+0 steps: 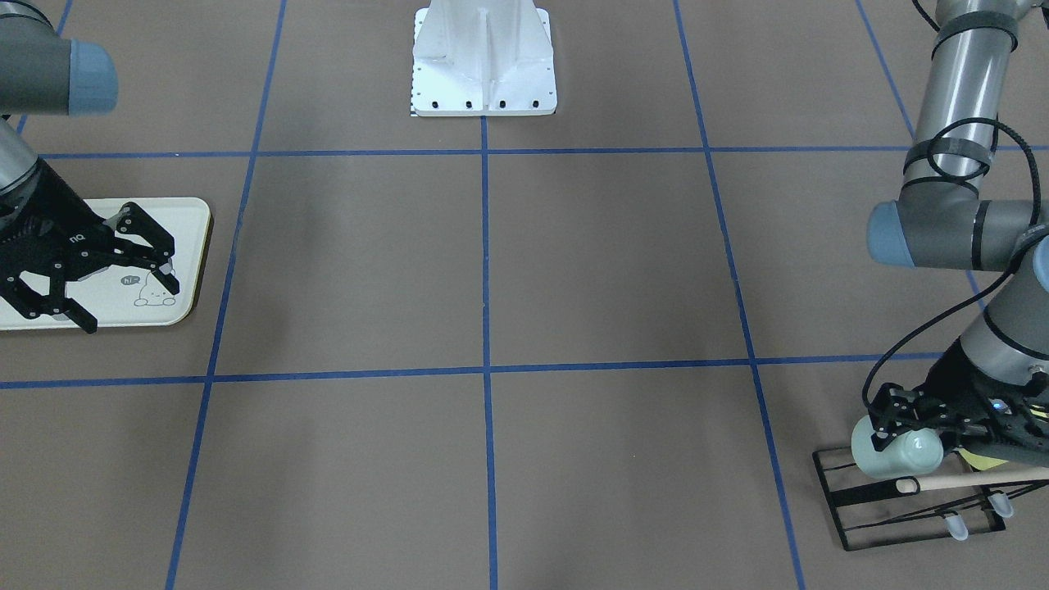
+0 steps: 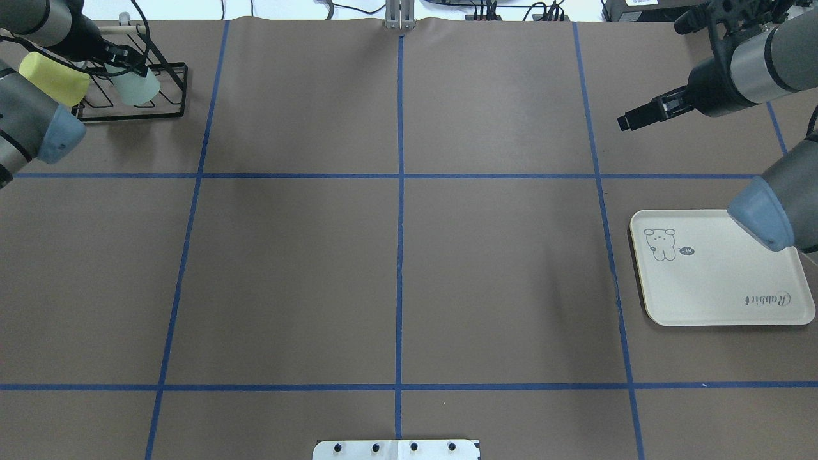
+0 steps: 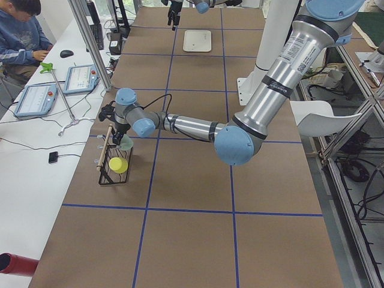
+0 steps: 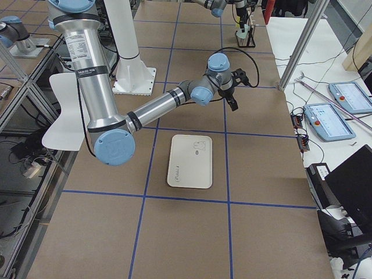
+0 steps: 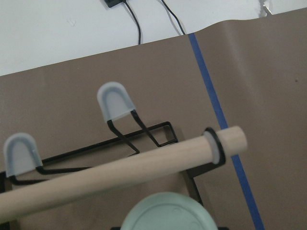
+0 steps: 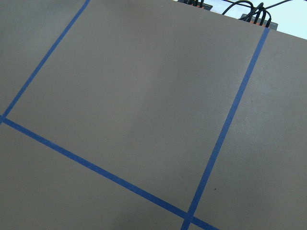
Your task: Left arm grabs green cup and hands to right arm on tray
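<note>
The green cup (image 1: pixel 897 455) lies tilted on the black wire rack (image 1: pixel 869 496) at the table's far left corner; it also shows in the overhead view (image 2: pixel 137 86). My left gripper (image 1: pixel 901 422) has its fingers on both sides of the cup and looks shut on it. The left wrist view shows only the cup's round base (image 5: pixel 165 215) below the rack's wooden dowel (image 5: pixel 120 175). The cream tray (image 2: pixel 722 287) lies bare on the right side. My right gripper (image 1: pixel 127 299) is open and empty, held in the air near the tray.
A yellow-green cup (image 2: pixel 54 78) sits on the same rack next to the green one. Capped rack pegs (image 5: pixel 114 100) stick up beyond the dowel. The white robot base (image 1: pixel 483 65) stands at mid-table near the robot's edge. A person (image 3: pixel 21 36) sits beyond the far edge.
</note>
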Controlling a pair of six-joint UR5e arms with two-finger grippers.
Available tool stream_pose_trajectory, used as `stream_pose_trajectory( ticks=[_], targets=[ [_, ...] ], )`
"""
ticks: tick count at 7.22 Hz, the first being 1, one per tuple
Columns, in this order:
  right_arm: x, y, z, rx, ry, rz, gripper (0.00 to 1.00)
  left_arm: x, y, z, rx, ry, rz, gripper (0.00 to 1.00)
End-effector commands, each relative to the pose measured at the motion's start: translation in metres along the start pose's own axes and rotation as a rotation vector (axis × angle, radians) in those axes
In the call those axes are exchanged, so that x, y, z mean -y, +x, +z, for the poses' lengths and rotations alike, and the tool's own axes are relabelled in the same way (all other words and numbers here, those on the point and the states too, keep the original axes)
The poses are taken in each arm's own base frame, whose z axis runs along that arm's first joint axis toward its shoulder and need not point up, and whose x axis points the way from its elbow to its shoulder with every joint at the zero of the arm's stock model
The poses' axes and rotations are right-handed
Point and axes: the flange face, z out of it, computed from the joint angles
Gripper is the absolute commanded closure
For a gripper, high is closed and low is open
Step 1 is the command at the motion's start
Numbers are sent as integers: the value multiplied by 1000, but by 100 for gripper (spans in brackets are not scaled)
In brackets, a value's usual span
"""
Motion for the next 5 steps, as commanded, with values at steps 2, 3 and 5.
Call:
stream_pose_trajectory(
  ticks=[2,3,5],
  targets=[
    [2,-2,-1,2,4,-2,0,15,-5,-28,-8,52,21,93],
    [2,-2,-1,2,3,-1,0,17,0,-48,-22,83,31,93],
    [2,-2,-1,2,4,-2,0,3,-22,-102,-141,87,20,99]
  ],
)
